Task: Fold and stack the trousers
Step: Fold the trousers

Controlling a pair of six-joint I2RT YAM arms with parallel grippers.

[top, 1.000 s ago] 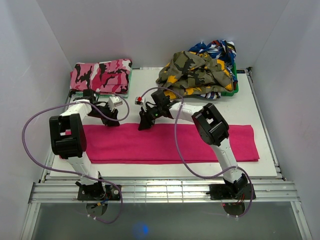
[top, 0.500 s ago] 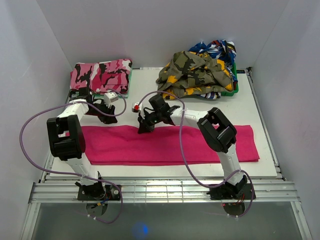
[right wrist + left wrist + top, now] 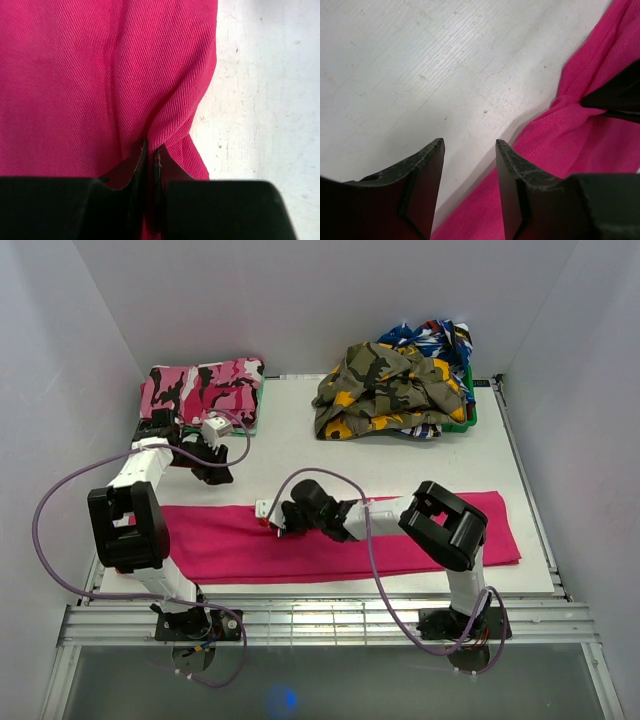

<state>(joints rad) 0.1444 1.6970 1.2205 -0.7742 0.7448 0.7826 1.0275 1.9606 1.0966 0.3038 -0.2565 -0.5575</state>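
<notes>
Plain magenta-pink soft fabric trousers (image 3: 230,540) flat along 6 o'clock side. Pinching edge pleat with right gripper (image 3: 150,148), pressed tight. Left gripper (image 3: 469,143) spread, empty, at 10 o'clock. Best: grab matching edge, lift level.

Left gripper (image 3: 469,145) hovers, jaws parted. Right gripper (image 3: 151,147), its forearm stretched low, pinches tight a fold of plain magenta-pink fabric trousers (image 3: 75,75) at its fingertips.

The white table (image 3: 290,435) bears magenta trousers (image 3: 230,540) along its near edge, a pink camouflage pair (image 3: 200,390) far-left, and a green bin (image 3: 469,412) far-right.
</notes>
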